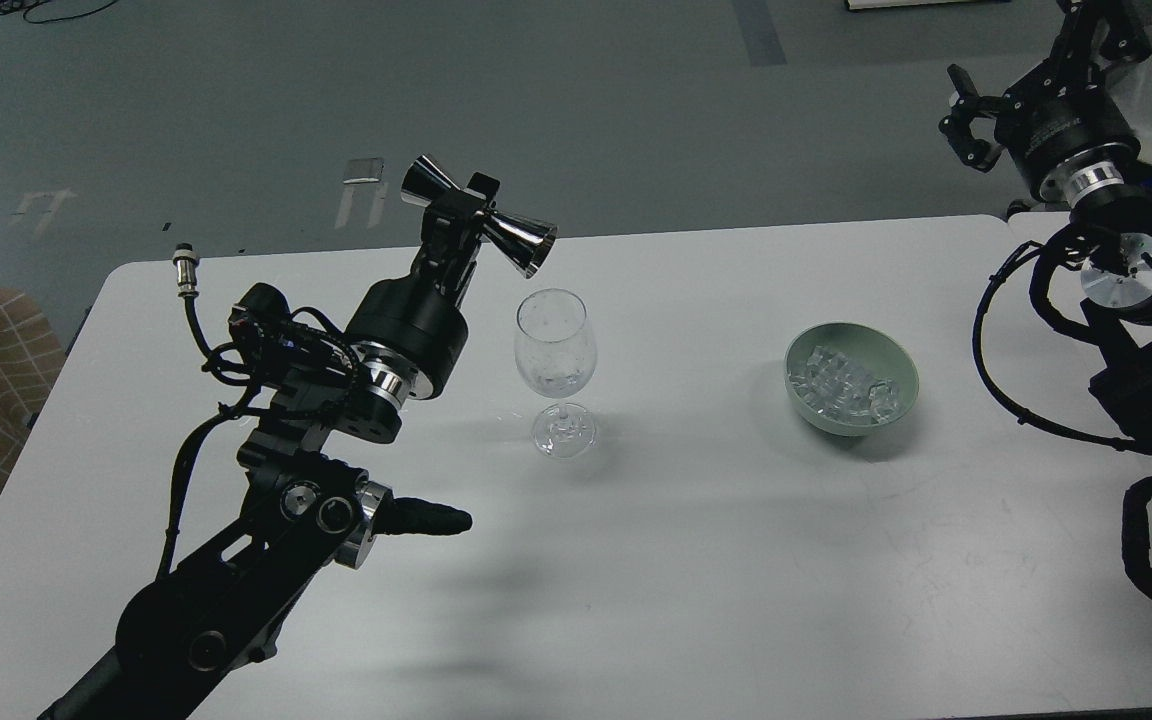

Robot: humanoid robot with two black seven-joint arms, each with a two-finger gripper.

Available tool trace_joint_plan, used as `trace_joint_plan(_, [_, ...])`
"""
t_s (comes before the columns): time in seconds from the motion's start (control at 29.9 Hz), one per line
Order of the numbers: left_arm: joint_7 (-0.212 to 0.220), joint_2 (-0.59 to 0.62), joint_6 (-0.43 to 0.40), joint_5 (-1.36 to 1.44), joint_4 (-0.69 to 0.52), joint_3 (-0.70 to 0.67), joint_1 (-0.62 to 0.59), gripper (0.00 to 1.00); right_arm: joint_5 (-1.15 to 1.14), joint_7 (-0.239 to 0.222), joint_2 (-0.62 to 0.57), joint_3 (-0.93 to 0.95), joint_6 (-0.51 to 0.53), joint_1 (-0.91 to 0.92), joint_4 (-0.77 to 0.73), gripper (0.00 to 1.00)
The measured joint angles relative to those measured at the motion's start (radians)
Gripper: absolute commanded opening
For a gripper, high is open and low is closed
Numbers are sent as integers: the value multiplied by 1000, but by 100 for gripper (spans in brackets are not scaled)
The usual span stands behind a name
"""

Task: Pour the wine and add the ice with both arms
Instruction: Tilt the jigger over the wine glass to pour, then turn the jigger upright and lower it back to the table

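My left gripper is clamped on the waist of a shiny metal jigger, held above the table and tipped nearly on its side. The jigger's larger cone mouth points right and slightly down, sitting just above and left of the wine glass rim, not touching it.

The wine glass stands upright on the white table, mid-left. Wine: looks like a thin layer of clear liquid at the bottom of the bowl, but it's hard to separate from glass reflections. I see no stream between jigger and glass that I can make out.

The ice is a pile of clear cubes in the pale green bowl, which is on the table well to the right of the glass.

My right gripper is up at the far right, off past the table's back edge, well apart from the bowl. Its fingers are spread with nothing between them. The right arm's cables loop down over the table's right edge.
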Motion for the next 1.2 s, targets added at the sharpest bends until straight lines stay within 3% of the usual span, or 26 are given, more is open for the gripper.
trace_joint_plan(0.9, [-3, -6, 3, 71, 0, -3, 10, 0, 0, 0, -3, 1, 1, -3, 3, 100])
trace_joint_plan(1.2, [14, -14, 60, -223, -14, -106, 50, 0, 0, 0, -3, 3, 0, -9, 3, 100])
